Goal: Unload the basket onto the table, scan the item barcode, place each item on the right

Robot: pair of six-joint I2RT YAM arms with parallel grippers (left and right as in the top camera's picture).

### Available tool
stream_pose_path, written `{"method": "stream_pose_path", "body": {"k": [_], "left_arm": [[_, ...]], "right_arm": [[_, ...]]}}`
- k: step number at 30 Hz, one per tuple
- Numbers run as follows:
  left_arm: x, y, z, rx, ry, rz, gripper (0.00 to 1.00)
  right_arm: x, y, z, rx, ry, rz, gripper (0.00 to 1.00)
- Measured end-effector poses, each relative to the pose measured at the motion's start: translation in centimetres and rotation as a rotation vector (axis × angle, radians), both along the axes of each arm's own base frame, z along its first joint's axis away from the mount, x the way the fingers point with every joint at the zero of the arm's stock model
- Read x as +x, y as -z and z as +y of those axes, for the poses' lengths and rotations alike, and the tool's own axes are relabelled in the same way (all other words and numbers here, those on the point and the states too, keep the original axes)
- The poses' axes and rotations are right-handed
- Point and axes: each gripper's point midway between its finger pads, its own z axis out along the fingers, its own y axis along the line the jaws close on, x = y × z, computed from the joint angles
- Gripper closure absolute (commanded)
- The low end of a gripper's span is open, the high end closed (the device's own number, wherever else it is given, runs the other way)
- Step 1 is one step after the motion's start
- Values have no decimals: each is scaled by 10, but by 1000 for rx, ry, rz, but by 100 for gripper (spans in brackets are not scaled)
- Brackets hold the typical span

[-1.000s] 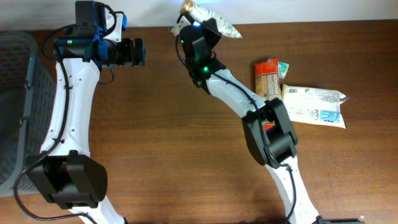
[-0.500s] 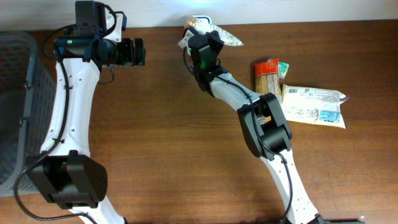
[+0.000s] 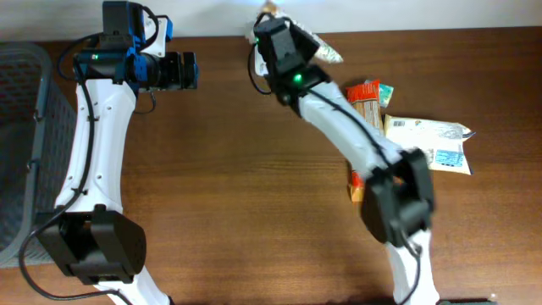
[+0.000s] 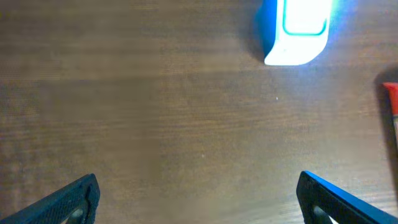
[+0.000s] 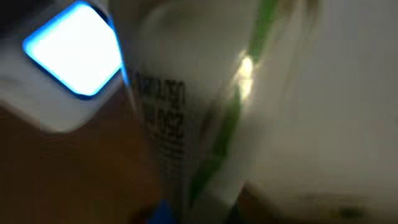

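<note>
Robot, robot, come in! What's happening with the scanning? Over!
Left end effector open, empty. Right end effector shut on packet, right beside lit scanner. Nothing blocking. Over.

You're looking at what reads as a mock shop checkout on a test bench: a wood-grain table [image 3: 229,186] against a plain white wall [image 3: 423,15], a grey basket [image 3: 17,127] at its left edge, packaged groceries [image 3: 428,144] at the right, and a blue-lit scanner [image 4: 298,28] standing on it.
</note>
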Motion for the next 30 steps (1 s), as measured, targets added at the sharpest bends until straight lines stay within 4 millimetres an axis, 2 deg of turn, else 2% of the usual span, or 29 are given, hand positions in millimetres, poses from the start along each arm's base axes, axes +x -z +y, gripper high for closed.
{"method": "stream_pose_path", "body": {"k": [1, 2, 3, 4, 5, 6, 9, 11, 12, 14, 16, 18, 19, 22, 24, 26, 28, 29, 30], "left_arm": [[0, 0, 0, 0, 0, -1, 1], [0, 0, 0, 0, 0, -2, 1], [0, 0, 0, -1, 0, -1, 1], [0, 0, 0, 0, 0, -1, 1], [0, 0, 0, -1, 1, 0, 1], [0, 0, 0, -1, 0, 0, 1], [0, 0, 0, -1, 0, -1, 1], [0, 0, 0, -1, 0, 0, 1], [0, 0, 0, 0, 0, 0, 1], [0, 0, 0, -1, 0, -1, 1], [0, 0, 0, -1, 0, 0, 1], [0, 0, 0, -1, 0, 0, 1], [0, 0, 0, -1, 0, 0, 1], [0, 0, 0, -1, 0, -1, 1], [0, 0, 0, -1, 0, 0, 1], [0, 0, 0, -1, 0, 0, 1], [0, 0, 0, -1, 0, 0, 1], [0, 0, 0, -1, 0, 0, 1], [0, 0, 0, -1, 0, 0, 1]], "right_arm": [[-12, -14, 2, 95, 10, 9, 96], [-34, -22, 2, 219, 18, 72, 96], [-60, -22, 1, 355, 41, 170, 96], [-73, -17, 2, 435, 51, 243, 96], [-96, 4, -2, 483, 88, 387, 96], [-127, 35, -6, 516, 141, 569, 96], [-172, 83, -11, 536, 237, 817, 96], [-192, 119, -15, 534, 293, 911, 96], [-199, 128, -19, 525, 315, 939, 96], [-220, 157, -39, 498, 395, 1026, 95], [-227, 172, -65, 503, 473, 1059, 78], [-226, 181, -106, 504, 588, 1051, 65], [-220, 181, -126, 511, 640, 1020, 65], [-213, 179, -167, 538, 743, 982, 66], [-208, 167, -200, 579, 824, 951, 65], [-200, 143, -202, 600, 815, 922, 65], [-192, 95, -190, 655, 733, 835, 64], [-193, 61, -184, 692, 677, 760, 58], [-201, 13, -180, 739, 611, 652, 1]]}}
